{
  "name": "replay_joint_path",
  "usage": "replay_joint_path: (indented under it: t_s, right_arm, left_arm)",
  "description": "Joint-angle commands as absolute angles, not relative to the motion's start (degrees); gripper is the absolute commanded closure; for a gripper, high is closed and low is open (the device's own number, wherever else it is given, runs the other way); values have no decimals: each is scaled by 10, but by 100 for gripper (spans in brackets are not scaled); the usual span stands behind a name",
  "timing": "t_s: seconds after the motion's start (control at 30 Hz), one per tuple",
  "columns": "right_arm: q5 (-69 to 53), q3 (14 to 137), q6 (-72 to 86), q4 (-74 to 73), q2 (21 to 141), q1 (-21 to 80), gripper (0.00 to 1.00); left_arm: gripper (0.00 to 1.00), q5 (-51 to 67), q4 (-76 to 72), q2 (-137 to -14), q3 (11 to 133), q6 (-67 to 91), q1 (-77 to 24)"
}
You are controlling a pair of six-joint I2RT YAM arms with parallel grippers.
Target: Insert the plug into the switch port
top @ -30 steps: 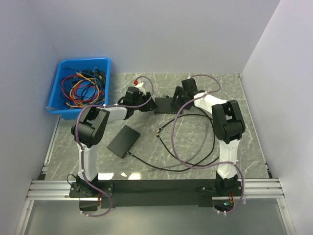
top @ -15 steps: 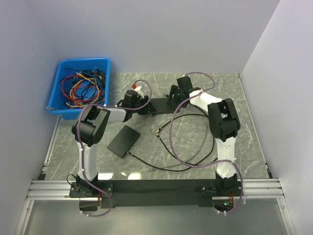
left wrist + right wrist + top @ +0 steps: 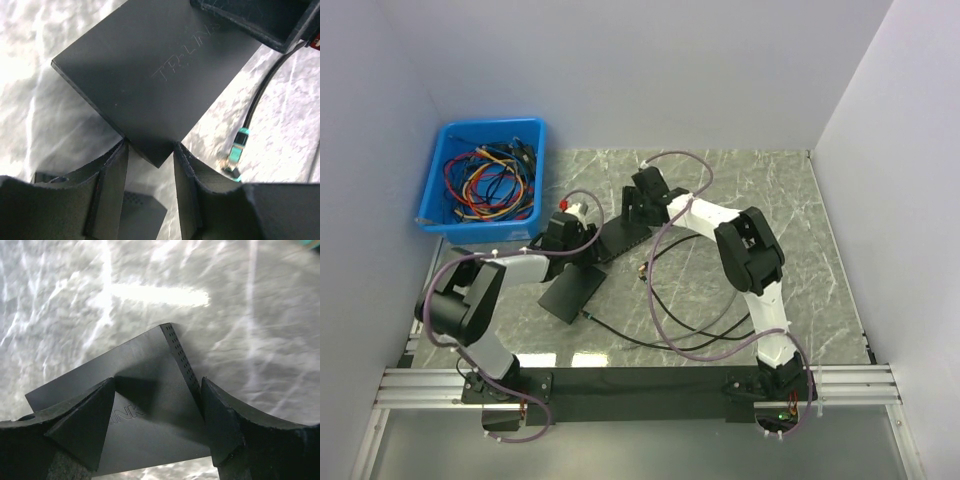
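The black TP-Link switch [image 3: 611, 240] lies slantwise between my two grippers, over the marble table. My left gripper [image 3: 588, 244] is shut across its near-left corner; in the left wrist view the corner [image 3: 155, 150] sits pinched between my fingers [image 3: 112, 185]. My right gripper [image 3: 632, 217] is shut on the far-right corner; in the right wrist view one finger [image 3: 220, 415] presses the vented side of the switch [image 3: 145, 405]. The teal plug [image 3: 239, 147] lies free on the table, right of the switch [image 3: 644, 268]. The ports are hidden.
A flat black box [image 3: 572, 289] lies just near-left of the switch, partly under my left gripper [image 3: 142, 217]. The black cable [image 3: 650, 340] loops across the near table. A blue bin [image 3: 485, 178] of cables stands at the far left.
Both grippers have moved left and toward the near edge with the switch between them. The switch has turned from level across the back to slantwise.
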State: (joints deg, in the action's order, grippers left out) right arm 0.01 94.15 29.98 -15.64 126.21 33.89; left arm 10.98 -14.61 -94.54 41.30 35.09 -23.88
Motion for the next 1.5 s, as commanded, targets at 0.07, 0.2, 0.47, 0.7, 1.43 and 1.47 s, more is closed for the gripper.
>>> replay_joint_path:
  t_s: [0.07, 0.2, 0.47, 0.7, 1.43, 1.47]
  right_arm:
    - [-66, 933, 310, -148, 1256, 389, 25]
    - [-37, 919, 285, -151, 1232, 397, 23]
    - [54, 894, 253, -182, 1137, 398, 21]
    - [117, 799, 234, -186, 1033, 397, 19]
    - [63, 481, 230, -175, 690, 409, 21]
    - [62, 474, 229, -178, 689, 422, 21]
  left_arm:
    - [55, 110, -185, -869, 403, 353, -255]
    - [54, 102, -178, -835, 388, 356, -255]
    - [54, 73, -132, -811, 410, 340, -254]
    - [54, 62, -127, -817, 415, 338, -255]
    - [53, 17, -99, -708, 391, 322, -254]
    - [53, 11, -93, -697, 389, 320, -254]
